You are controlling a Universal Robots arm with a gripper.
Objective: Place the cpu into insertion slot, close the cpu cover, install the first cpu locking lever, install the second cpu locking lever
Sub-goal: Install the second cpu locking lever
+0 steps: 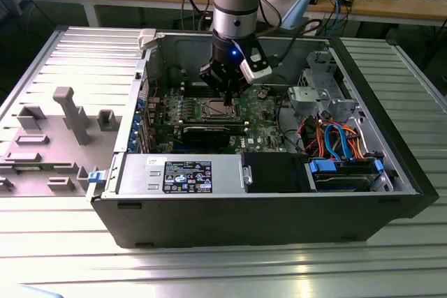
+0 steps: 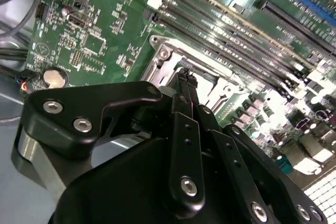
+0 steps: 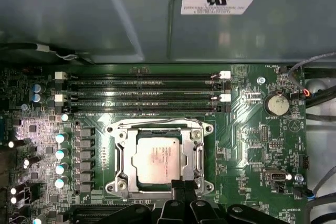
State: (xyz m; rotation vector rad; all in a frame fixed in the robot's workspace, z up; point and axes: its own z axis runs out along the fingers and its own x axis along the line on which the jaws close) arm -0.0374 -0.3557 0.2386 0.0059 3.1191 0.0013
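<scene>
An open black computer case point(image 1: 279, 214) lay on a ribbed metal table point(image 1: 209, 270). A labelled power supply point(image 1: 185, 174) sat along the case's front edge, a blue drive bay point(image 1: 346, 172) in its front corner toward the exterior view's right. A coin battery point(image 3: 276, 104) sat on the green board beside the memory slots point(image 3: 142, 95).

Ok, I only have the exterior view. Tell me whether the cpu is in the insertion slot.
Observer: In the first wrist view the cpu lies flat in the insertion slot, silver top up.
Operator: Report the cover.
Observer: The cpu cover lies flat, framing the cpu.
Operator: Now the gripper.
Observer: In the second wrist view the gripper has its fingers together, tips at the insertion slot's edge.
</scene>
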